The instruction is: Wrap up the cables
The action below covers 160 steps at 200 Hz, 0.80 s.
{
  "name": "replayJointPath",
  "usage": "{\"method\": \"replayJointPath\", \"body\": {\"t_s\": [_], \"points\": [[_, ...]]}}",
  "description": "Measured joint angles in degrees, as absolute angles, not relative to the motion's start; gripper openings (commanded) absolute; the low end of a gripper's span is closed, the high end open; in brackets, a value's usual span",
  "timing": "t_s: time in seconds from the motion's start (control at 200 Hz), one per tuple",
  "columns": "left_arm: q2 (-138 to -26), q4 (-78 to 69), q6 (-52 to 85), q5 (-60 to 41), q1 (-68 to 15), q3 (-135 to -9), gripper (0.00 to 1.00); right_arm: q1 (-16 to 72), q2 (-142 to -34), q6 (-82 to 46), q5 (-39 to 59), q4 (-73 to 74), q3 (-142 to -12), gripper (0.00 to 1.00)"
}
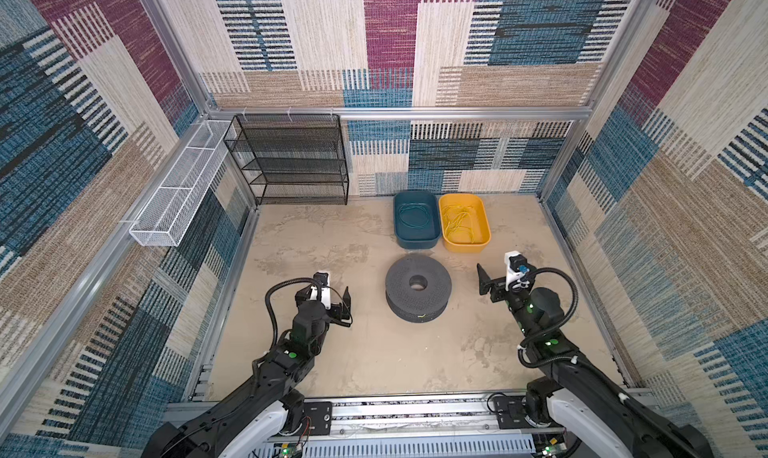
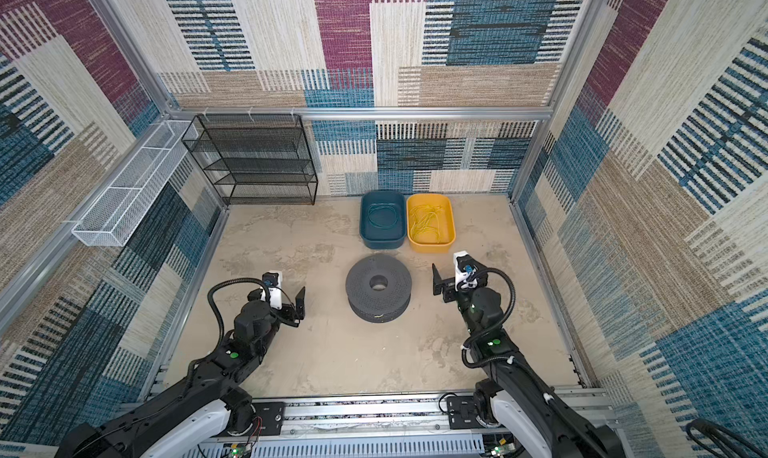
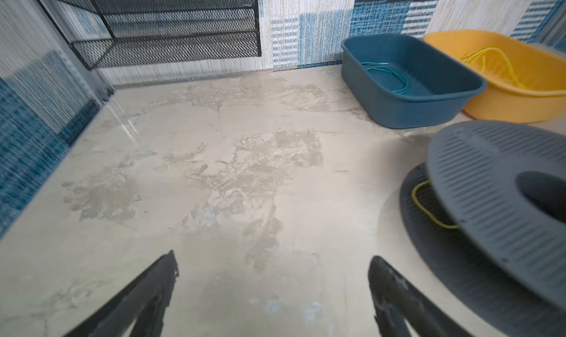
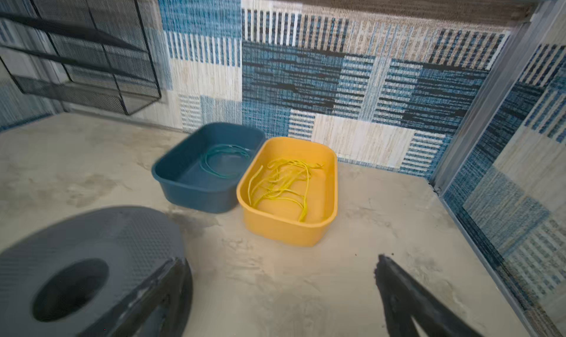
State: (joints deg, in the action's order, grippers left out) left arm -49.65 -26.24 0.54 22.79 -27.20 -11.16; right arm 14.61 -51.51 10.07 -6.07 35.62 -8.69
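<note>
Thin bright yellow cables (image 4: 281, 182) tangled loose in glossy yellow plastic tub (image 4: 284, 231), loops mostly lengthwise | grey perforated spool (image 1: 399, 285) lying flat, one yellow strand (image 3: 428, 211) in its groove | left gripper (image 3: 274, 259), right gripper (image 4: 280, 260): fingers wide apart, empty.

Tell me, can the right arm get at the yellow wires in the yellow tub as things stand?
Probably yes. The right gripper is open, the yellow tub lies ahead, uncovered, and the yellow wires lie loose inside; nothing stands between.
</note>
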Motion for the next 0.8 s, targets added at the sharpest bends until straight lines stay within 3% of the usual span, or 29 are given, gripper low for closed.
{"method": "replayJointPath", "body": {"t_s": [0.225, 0.456, 0.801], "points": [[-67.13, -46.44, -5.02, 23.00, -15.55, -9.52, 0.99, 9.32, -72.99, 11.40, -5.58, 60.88, -4.43, 0.99], [-89.43, -64.99, -5.67, 14.13, -4.71, -9.98, 0.99, 4.16, -87.44, 7.90, -3.09, 79.11, -3.99, 0.99], [-87.85, -53.04, -4.43, 3.42, -0.84, -23.11, 0.99, -0.30, -88.07, 1.58, -1.98, 74.22, -11.62, 0.99]]}}
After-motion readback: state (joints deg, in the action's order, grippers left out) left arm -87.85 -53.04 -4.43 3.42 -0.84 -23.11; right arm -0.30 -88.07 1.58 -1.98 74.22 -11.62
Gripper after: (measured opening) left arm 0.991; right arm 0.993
